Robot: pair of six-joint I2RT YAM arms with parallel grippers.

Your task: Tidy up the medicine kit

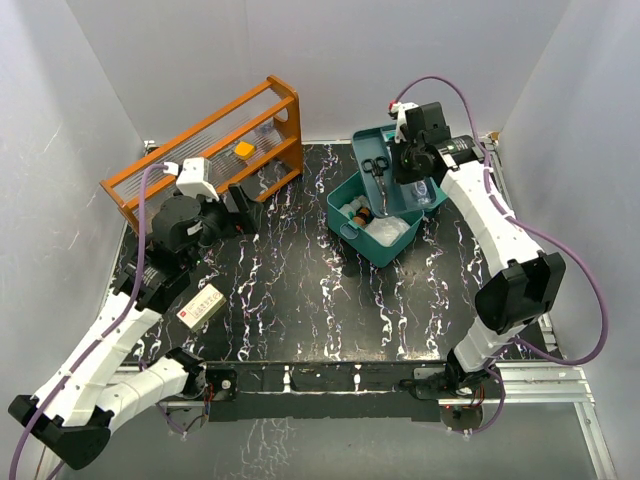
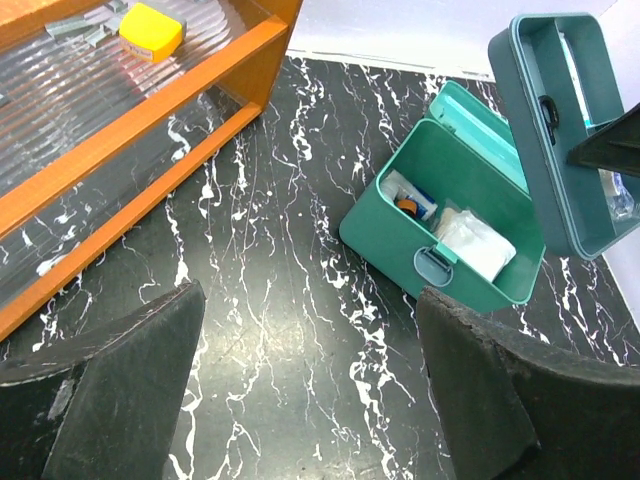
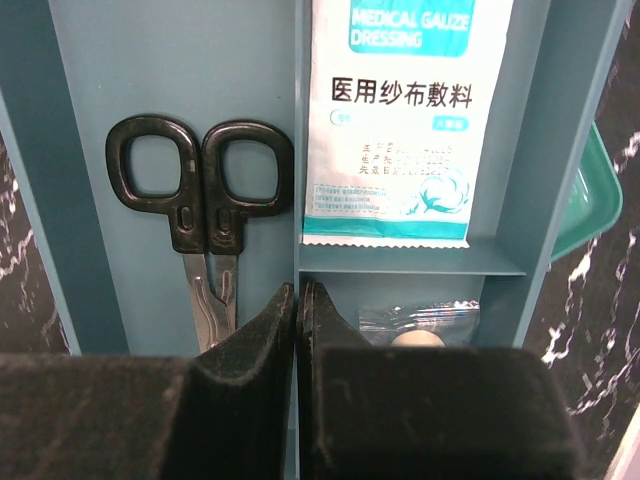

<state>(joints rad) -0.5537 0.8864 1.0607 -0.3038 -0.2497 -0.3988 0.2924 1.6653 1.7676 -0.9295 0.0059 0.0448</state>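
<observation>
The medicine kit (image 1: 352,236) sits open toward the far right corner of the table (image 1: 300,310), lid thrown back. Its long axis slants from far left to near right, and the latch wall faces the left arm. Inside lie white packets and something orange. Just beyond it, toward the far edge and raised off the table, hangs the divided tray (image 3: 150,70). The right gripper (image 3: 298,300) is pinched tight on the tray's centre divider. Riding in the tray are black-handled scissors (image 3: 200,200), a gauze dressing packet (image 3: 400,120) and a small clear packet (image 3: 420,325).

So the right arm is the near one by a long way. If the tray is to go in, my read is that the box lies below and toward the near-left of that claw. The tray's length will need turning to match the slanted box, with the raised lid the one thing to clear.

The left gripper (image 2: 310,292) hovers well apart toward the left edge, jaws wide and holding nothing. The orange rack (image 1: 200,150) fills the far left corner with a yellow block (image 2: 150,28) on it, and a small white box (image 1: 202,304) lies near the left edge.
</observation>
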